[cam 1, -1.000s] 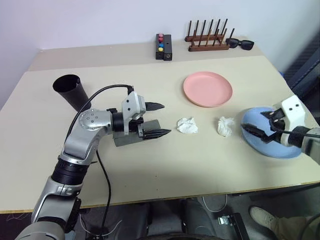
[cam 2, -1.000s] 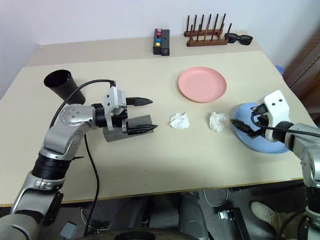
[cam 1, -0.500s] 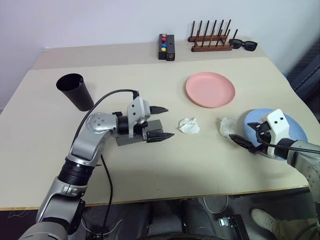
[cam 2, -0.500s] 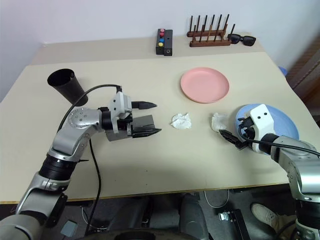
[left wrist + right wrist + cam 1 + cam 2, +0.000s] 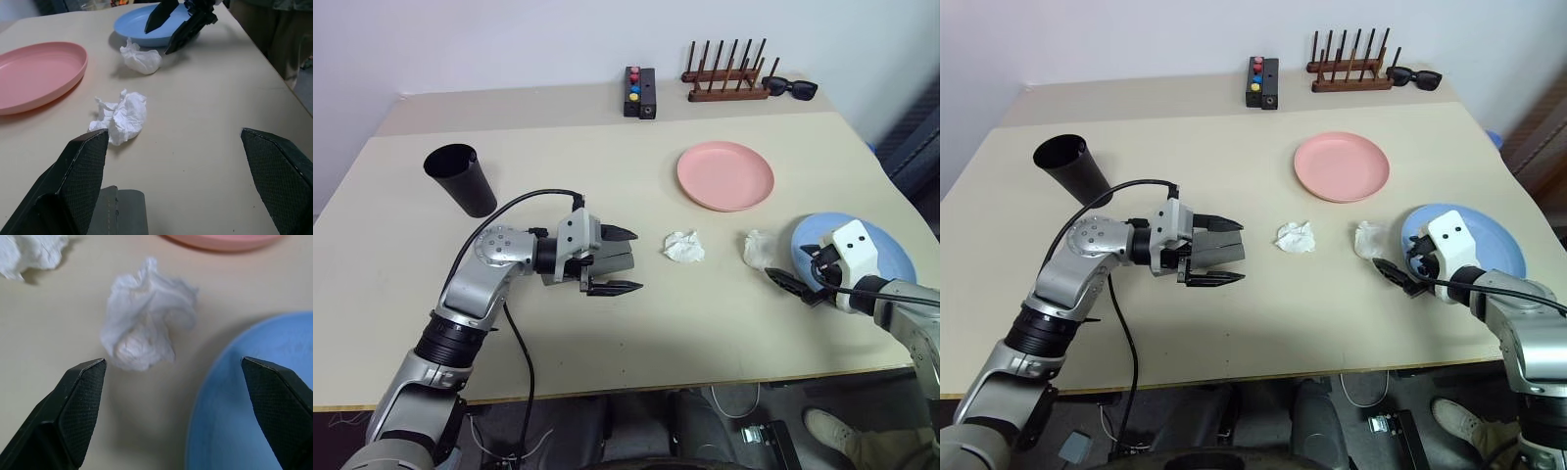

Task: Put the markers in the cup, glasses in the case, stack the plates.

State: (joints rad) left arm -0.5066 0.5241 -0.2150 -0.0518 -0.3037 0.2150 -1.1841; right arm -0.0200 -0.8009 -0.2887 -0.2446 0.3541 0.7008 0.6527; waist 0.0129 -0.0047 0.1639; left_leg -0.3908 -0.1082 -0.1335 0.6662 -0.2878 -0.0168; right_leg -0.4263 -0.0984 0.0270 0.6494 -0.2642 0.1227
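The grey case (image 5: pixel 612 260) lies closed on the table, left of centre. My left gripper (image 5: pixel 638 259) is open and low over the case, its left finger above it; the case's end (image 5: pixel 122 213) shows between the fingers. The black cup (image 5: pixel 460 179) stands at the far left. Beyond the centre sits the pink plate (image 5: pixel 724 174), and the blue plate (image 5: pixel 891 245) is near the right edge. My right gripper (image 5: pixel 789 285) is open at the blue plate's left rim, pointing at a tissue. The markers and the glasses are at the back.
Two crumpled white tissues (image 5: pixel 682 246) (image 5: pixel 757 249) lie between the case and the blue plate. At the back stand a black box holding the markers with coloured ends (image 5: pixel 636 91), a wooden peg rack (image 5: pixel 724 73) and black sunglasses (image 5: pixel 793 88).
Both arms have sunk. The left gripper came down a little over the case. The right gripper dropped from over the blue plate to its left rim. The camera shifted too.
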